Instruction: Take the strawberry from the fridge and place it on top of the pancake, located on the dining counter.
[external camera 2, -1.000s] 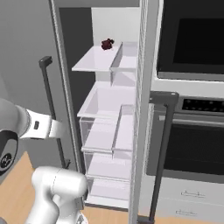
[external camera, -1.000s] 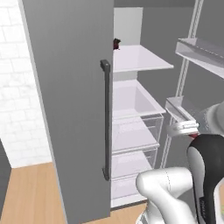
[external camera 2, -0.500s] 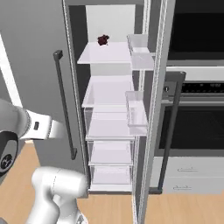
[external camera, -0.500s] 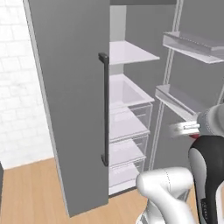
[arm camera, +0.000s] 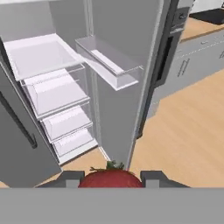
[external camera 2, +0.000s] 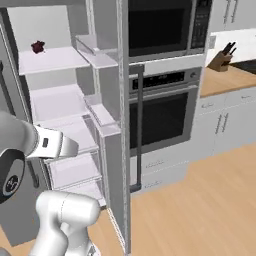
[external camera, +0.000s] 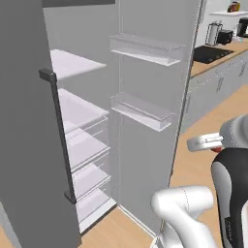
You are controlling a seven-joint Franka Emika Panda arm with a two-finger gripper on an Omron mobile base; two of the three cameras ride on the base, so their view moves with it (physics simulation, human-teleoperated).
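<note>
One dark red item (external camera 2: 38, 47) sits on fridge (external camera 2: 55, 60) shelf; claw (arm camera: 112, 177) grips strawberry (arm camera: 112, 179) (green-topped).

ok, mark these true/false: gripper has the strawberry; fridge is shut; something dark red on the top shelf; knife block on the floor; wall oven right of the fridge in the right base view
1. The gripper is closed on the strawberry. True.
2. The fridge is shut. False: its doors stand open, showing the white shelves and drawers.
3. A dark red item sits on the top shelf. True.
4. The knife block stands on the floor. False: it stands on the wood-topped counter.
5. The wall oven is to the right of the fridge in the right base view. True.
</note>
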